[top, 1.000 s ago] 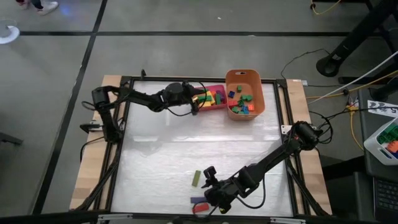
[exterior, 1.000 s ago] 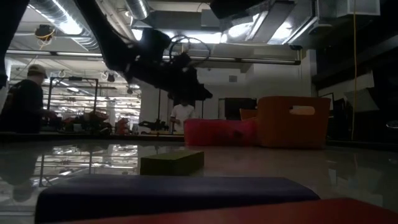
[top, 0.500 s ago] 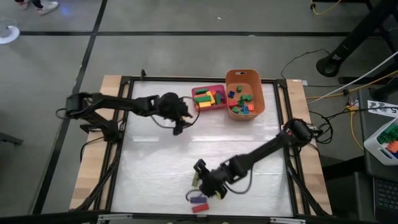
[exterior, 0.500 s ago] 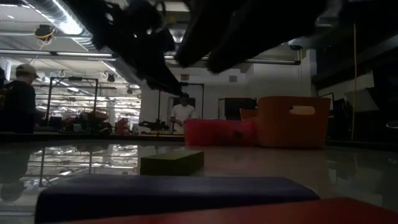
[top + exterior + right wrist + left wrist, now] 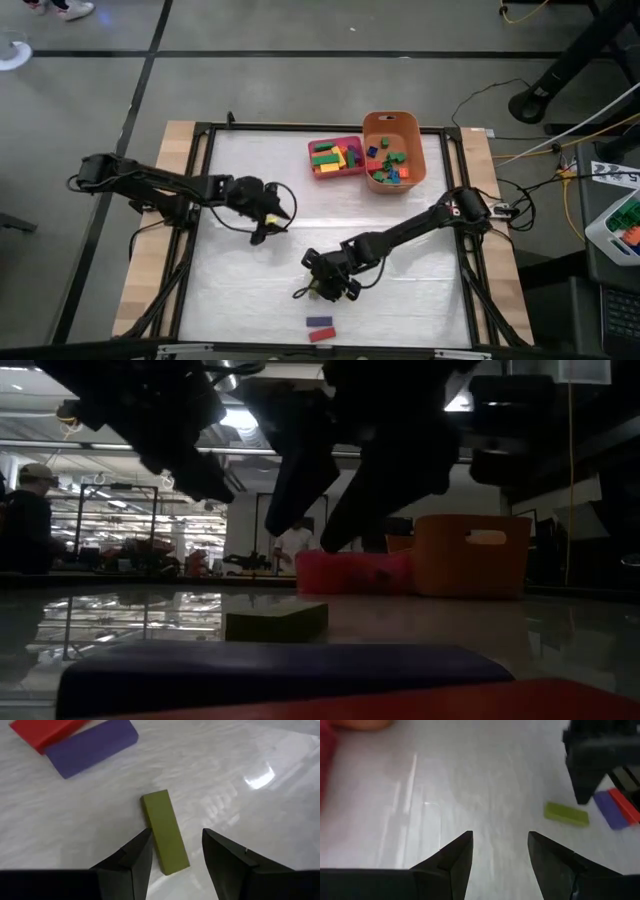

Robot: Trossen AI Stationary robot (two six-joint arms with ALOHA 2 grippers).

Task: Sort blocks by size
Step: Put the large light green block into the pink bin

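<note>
High view: a flat green bar (image 5: pixel 318 290) lies on the white table (image 5: pixel 240 300) in the lower middle of the frame. The right gripper (image 5: pixel 322 287) hangs over it, and its fingers stand apart on each side of the bar, not pinching it. A purple bar (image 5: pixel 319 322) and a red bar (image 5: pixel 322 334) lie touching side by side near the bottom edge. The left gripper (image 5: pixel 268 222) sits left of the middle, released and empty. At the upper middle, a pink tray (image 5: pixel 356 170) holds long green, yellow and orange blocks. Just beside it on the right, an orange tub (image 5: pixel 394 119) holds small green, blue and red blocks.
</note>
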